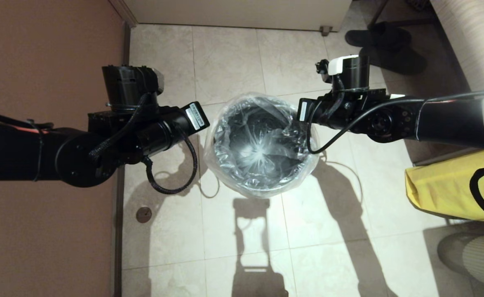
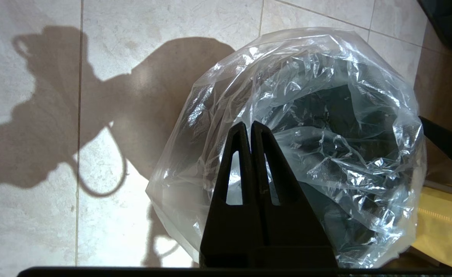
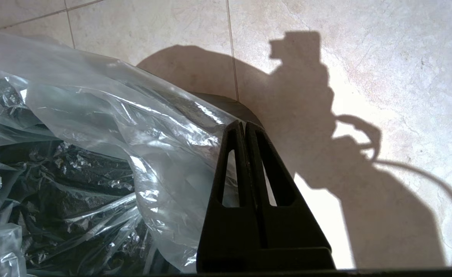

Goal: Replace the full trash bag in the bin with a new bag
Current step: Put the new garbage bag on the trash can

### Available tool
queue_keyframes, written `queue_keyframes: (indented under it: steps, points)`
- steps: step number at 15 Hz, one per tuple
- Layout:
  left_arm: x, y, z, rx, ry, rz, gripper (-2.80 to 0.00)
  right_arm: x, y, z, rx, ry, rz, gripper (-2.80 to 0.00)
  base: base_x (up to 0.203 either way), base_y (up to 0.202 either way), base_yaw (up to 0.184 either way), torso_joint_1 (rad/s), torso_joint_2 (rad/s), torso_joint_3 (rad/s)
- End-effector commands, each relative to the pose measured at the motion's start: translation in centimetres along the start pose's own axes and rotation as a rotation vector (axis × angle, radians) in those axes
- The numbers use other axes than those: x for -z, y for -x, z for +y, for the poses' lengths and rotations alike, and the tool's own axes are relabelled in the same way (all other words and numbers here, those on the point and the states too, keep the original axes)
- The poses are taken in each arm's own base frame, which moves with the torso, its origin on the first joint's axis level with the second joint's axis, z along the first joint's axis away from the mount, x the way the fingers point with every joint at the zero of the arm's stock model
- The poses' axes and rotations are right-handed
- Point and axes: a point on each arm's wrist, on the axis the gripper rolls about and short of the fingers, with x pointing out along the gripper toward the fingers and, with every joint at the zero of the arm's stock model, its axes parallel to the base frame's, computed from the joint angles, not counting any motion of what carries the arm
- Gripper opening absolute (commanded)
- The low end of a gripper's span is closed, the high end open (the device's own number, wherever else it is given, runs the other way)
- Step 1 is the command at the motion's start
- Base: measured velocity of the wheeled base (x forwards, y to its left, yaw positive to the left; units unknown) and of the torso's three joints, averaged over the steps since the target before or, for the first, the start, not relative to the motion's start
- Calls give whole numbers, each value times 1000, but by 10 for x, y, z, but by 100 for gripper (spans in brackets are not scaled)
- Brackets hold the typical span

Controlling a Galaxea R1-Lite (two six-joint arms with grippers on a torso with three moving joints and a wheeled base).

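Note:
The bin (image 1: 262, 142) stands on the tiled floor between my two arms. The new bag (image 1: 230, 161), clear and crinkly, lines it, its star-gathered seal showing at the bottom and its mouth draped loosely over the rim. My left gripper (image 2: 248, 125) hangs over the bin's left side with its jaws shut, the new bag (image 2: 326, 127) spread below and nothing seen between the fingers. Over the bin's right edge, my right gripper (image 3: 244, 124) is shut too, above the bag's outer fold (image 3: 141, 127) and the dark bin wall (image 3: 226, 103).
An opaque yellow sack (image 1: 444, 189) lies on the floor at the right. A brown wall (image 1: 40, 49) runs close along the left. Black slippers (image 1: 380, 37) sit at the far right, a floor drain (image 1: 143, 214) near the left.

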Motion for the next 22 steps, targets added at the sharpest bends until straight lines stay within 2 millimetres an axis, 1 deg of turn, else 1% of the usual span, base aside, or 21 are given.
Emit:
queue_keyframes:
  steps: [1, 4, 8, 10, 12, 14, 16, 18, 20, 22]
  points:
    - [-1, 1, 1, -4, 5, -6, -280, 4, -2, -2, 7, 1, 14, -280, 0, 0, 0, 0, 0, 0]
    - [0, 0, 7, -20, 4, 2, -280, 14, -10, -4, 27, 9, 37, -280, 0, 0, 0, 0, 0, 0]
    - [-1, 2, 11, -29, 6, -1, -280, 34, -21, -6, 39, 18, 85, -280, 0, 0, 0, 0, 0, 0]
    - [-1, 2, 11, -29, 5, 0, -280, 39, -25, -6, 43, 21, 97, -280, 0, 0, 0, 0, 0, 0]
    - [0, 3, 12, -31, 5, 4, -280, 40, -26, -7, 46, 21, 101, -280, 0, 0, 0, 0, 0, 0]
    - [-1, 6, 11, -30, 4, 0, -280, 36, -23, -9, 53, 19, 92, -280, 0, 0, 0, 0, 0, 0]
    - [-4, 10, 11, -27, 5, -8, -280, 21, -12, -7, 53, 9, 61, -280, 0, 0, 0, 0, 0, 0]
    - [0, 12, 13, -34, 3, 6, -280, 6, 4, -5, 47, 1, 54, -280, 0, 0, 0, 0, 0, 0]
    - [10, 9, 17, -50, -1, 37, -280, -7, 22, -2, 41, -48, 59, -280, 0, 0, 0, 0, 0, 0]
    - [11, 8, 20, -63, -1, 42, -280, -16, 38, 1, 36, -87, 80, -280, 0, 0, 0, 0, 0, 0]
